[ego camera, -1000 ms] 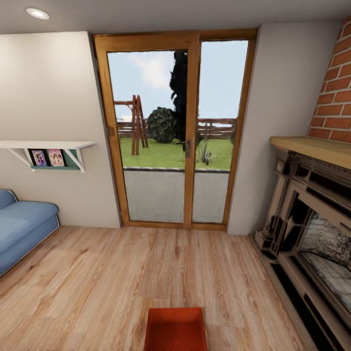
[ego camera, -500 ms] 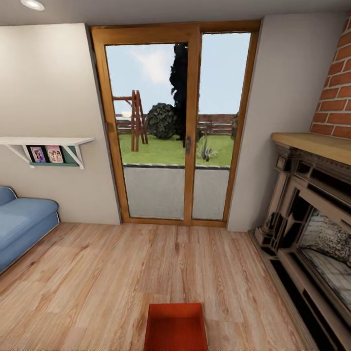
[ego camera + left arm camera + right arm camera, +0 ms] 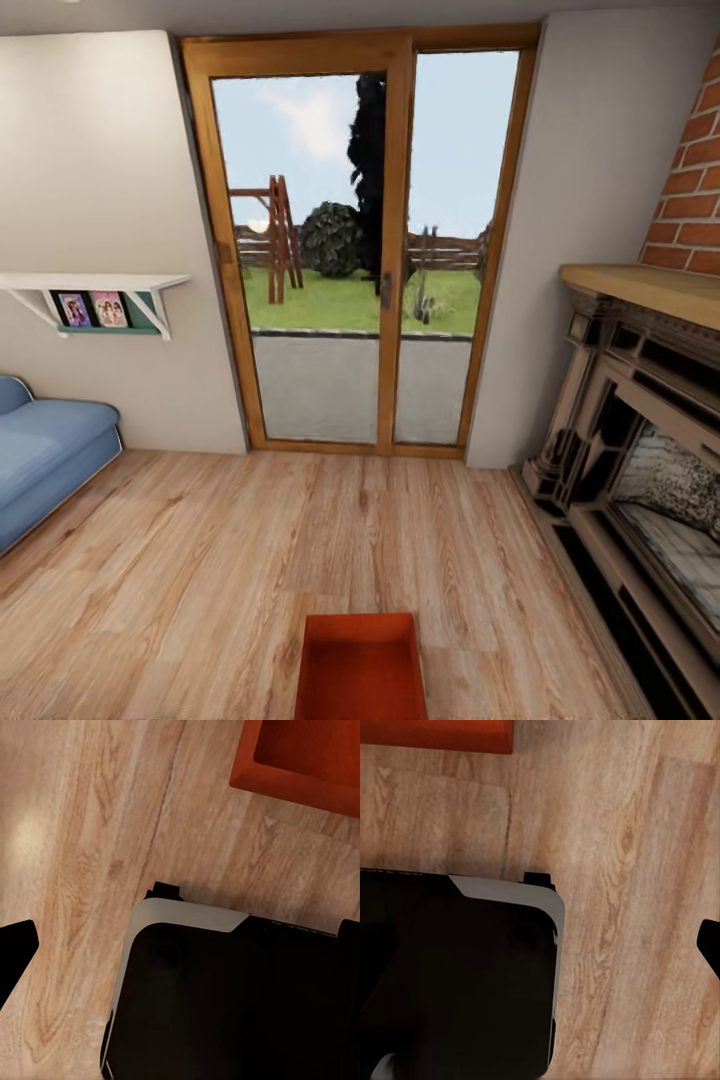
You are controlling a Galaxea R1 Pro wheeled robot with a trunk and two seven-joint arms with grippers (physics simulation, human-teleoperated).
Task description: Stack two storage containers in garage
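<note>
The red-orange storage container (image 3: pixel 361 667) at 6 o'clock in the head view is cut off by the picture's lower edge, so its near wall cannot be seen; in the left wrist view only a corner of it (image 3: pixel 304 761) shows, and in the right wrist view just a strip of wall (image 3: pixel 435 735). The blue sofa (image 3: pixel 45 455) at 9 o'clock and the dark fireplace (image 3: pixel 640 470) at 3 o'clock run past the edges. The framed pictures (image 3: pixel 92 309) on the white shelf (image 3: pixel 90 284) are too small to read, perhaps portraits.
</note>
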